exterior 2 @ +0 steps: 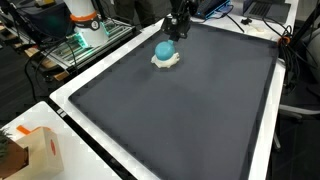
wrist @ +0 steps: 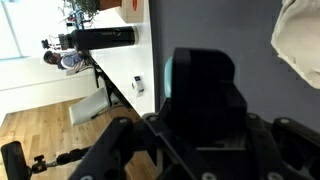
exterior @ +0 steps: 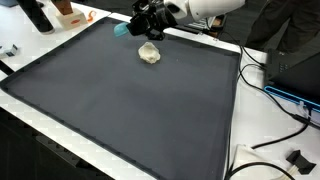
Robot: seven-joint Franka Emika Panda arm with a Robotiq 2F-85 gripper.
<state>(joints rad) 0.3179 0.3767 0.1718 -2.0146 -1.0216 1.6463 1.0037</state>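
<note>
My gripper (exterior: pixel 143 22) hovers over the far part of a dark mat (exterior: pixel 130 110), also in the exterior view (exterior 2: pixel 178 26). A teal ball-like object (exterior: pixel 120 28) sits right beside the fingertips. It appears against a cream crumpled object (exterior 2: pixel 166 63) as a teal ball (exterior 2: pixel 165 49). The cream object (exterior: pixel 150 53) lies on the mat just below the gripper. In the wrist view the dark gripper body (wrist: pixel 205 90) fills the middle. A teal sliver (wrist: pixel 168 75) peeks out at its left and the cream object (wrist: pixel 300 45) sits at upper right. The jaws are hidden.
The mat (exterior 2: pixel 190 120) lies on a white table (exterior: pixel 235 120). A cream box with orange markings (exterior 2: pixel 35 150) stands off the mat's corner. Cables and a black plug (exterior: pixel 296 158) lie beside the mat. A white-and-orange device (exterior 2: pixel 85 20) and dark equipment stand beyond the table edge.
</note>
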